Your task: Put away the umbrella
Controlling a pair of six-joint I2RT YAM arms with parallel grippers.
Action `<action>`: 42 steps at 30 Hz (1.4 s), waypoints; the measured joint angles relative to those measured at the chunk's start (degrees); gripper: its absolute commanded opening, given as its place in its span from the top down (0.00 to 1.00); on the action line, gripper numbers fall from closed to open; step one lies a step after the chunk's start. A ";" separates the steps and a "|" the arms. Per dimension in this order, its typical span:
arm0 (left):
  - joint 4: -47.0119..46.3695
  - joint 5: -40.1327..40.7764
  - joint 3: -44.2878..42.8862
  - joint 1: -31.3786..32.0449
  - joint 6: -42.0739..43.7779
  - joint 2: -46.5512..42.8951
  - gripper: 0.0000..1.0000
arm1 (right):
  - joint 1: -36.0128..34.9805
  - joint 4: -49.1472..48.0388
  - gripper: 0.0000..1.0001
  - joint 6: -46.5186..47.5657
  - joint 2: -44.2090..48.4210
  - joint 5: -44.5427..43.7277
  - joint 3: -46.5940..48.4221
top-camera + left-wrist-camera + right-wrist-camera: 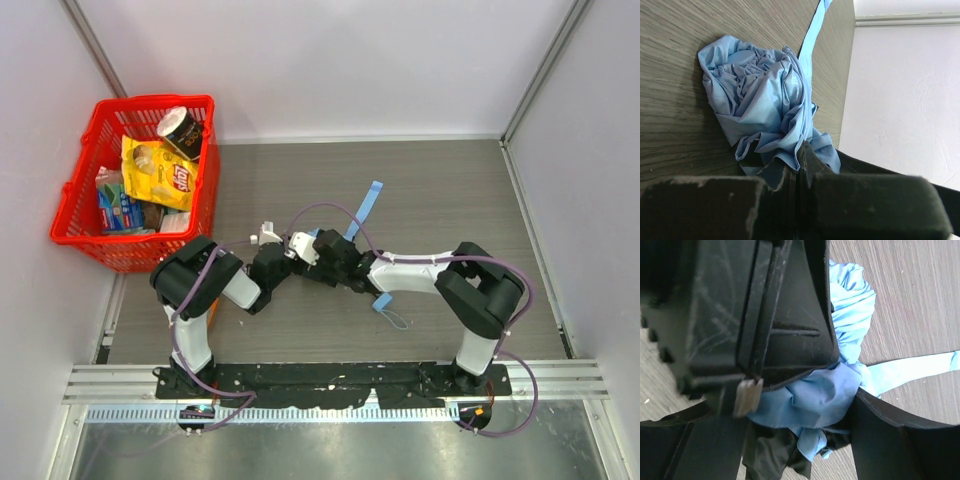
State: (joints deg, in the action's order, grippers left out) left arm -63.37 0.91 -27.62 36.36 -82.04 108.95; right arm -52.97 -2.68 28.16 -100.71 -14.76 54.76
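The umbrella [760,95] is a crumpled bundle of light sky-blue cloth on the grey wood table, with some black parts showing under it in the right wrist view [815,390]. Its blue strap [368,205] runs away toward the back. In the top view both grippers cover the bundle at the table's middle. My left gripper [800,160] is shut on a fold of the cloth at the bundle's near edge. My right gripper [800,440] has its fingers on either side of the bundle, closing on it, right next to the left gripper [765,315].
A red plastic basket [75,195] stands at the back left, holding a yellow snack bag [160,172], a dark can [182,132] and other packets. White walls enclose the table at the back and sides. A metal rail [330,380] runs along the near edge.
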 measured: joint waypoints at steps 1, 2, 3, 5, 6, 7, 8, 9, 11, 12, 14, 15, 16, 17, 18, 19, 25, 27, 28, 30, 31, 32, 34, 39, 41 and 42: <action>0.04 0.02 0.00 0.00 0.02 -0.07 1.00 | 0.24 -0.28 0.28 -0.39 -0.44 0.24 0.02; 0.28 0.07 -0.02 0.00 0.11 -0.20 1.00 | 0.48 -0.61 0.29 -0.92 -1.03 0.17 0.09; 0.52 0.07 -0.02 0.00 0.22 -0.35 1.00 | 0.98 -1.18 0.32 -1.64 -2.14 -0.48 0.46; 1.14 -0.09 -0.20 -0.20 0.04 -0.48 1.00 | 1.18 -0.96 0.39 -1.84 -3.30 -1.36 1.49; 1.51 -0.24 -0.28 -0.39 -0.02 -0.57 1.00 | 1.09 0.15 0.41 -1.97 -3.74 -1.55 2.23; 1.66 -0.42 -0.37 -0.68 -0.07 -0.59 1.00 | 1.03 1.31 0.47 -2.25 -4.11 -1.55 3.04; 1.81 -0.68 -0.39 -0.92 -0.07 -0.61 1.00 | 1.03 2.19 0.52 -2.49 -4.55 -1.64 3.85; 2.08 -1.03 -0.52 -1.27 -0.11 -0.61 1.00 | 1.07 3.21 0.58 -2.67 -4.83 -1.60 4.61; 2.45 -1.40 -0.72 -1.57 -0.15 -0.61 1.00 | 1.44 5.66 0.68 -3.02 -5.42 -0.87 6.25; 2.62 -1.42 -0.83 -1.70 -0.26 -0.61 1.00 | 1.79 7.08 0.71 -3.06 -5.73 -0.11 7.17; 3.04 -1.42 -1.14 -1.79 -0.39 -0.61 1.00 | 2.36 9.11 0.79 -3.06 -5.97 1.42 8.35; 3.15 -1.44 -1.22 -1.84 -0.48 -0.59 1.00 | 2.56 10.08 0.85 -3.06 -6.14 2.10 8.92; 3.23 -1.49 -1.27 -1.86 -0.48 -0.59 1.00 | 2.84 11.13 0.87 -3.04 -6.36 2.82 9.55; 3.39 -1.57 -1.40 -1.90 -0.48 -0.57 1.00 | 3.13 11.96 0.93 -3.04 -6.54 3.67 10.10; 3.50 -1.66 -1.55 -1.97 -0.46 -0.52 1.00 | 3.39 12.52 0.96 -3.06 -6.60 4.35 10.40; 3.63 -1.70 -1.70 -2.01 -0.42 -0.46 1.00 | 3.74 12.94 0.99 -3.10 -6.71 5.31 10.64; 7.67 -1.53 -2.93 -2.21 2.43 -2.23 1.00 | 6.23 10.08 0.99 -5.86 -6.36 11.61 8.81; 10.69 -0.59 -3.32 -2.01 4.39 -3.98 1.00 | 6.84 7.15 0.99 -6.56 -5.68 13.70 7.06; 12.76 -0.22 -3.52 -1.99 5.51 -5.09 1.00 | 7.30 5.44 0.99 -7.32 -5.33 15.37 6.08; 15.85 0.68 -3.76 -2.01 7.43 -6.84 1.00 | 9.27 2.38 0.97 -10.23 -4.55 20.33 4.50; 17.00 0.44 -3.78 -2.10 9.03 -7.80 1.00 | 10.34 0.94 0.90 -13.53 -4.20 21.20 3.80; 17.57 0.48 -3.50 -2.03 10.36 -8.76 1.00 | 11.96 0.22 0.76 -16.94 -4.11 23.04 3.30; 18.75 0.55 -3.10 -1.70 12.41 -10.36 1.00 | 14.69 -2.03 0.61 -22.36 -4.61 25.55 1.75; 15.80 0.44 -2.47 -1.49 13.27 -8.85 1.00 | 14.51 -3.28 0.55 -26.91 -4.11 24.33 1.05; 12.59 0.31 -1.92 -1.49 12.85 -7.21 1.00 | 13.31 -1.25 0.55 -27.28 -4.59 22.03 2.43; 10.93 0.26 -1.70 -1.51 12.46 -6.32 1.00 | 12.70 0.24 0.56 -27.41 -4.98 20.81 3.48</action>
State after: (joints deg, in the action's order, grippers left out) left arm -52.45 1.17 -29.32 34.85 -69.58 102.63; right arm -40.27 -2.44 0.75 -105.69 6.04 58.24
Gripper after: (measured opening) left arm 0.042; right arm 0.589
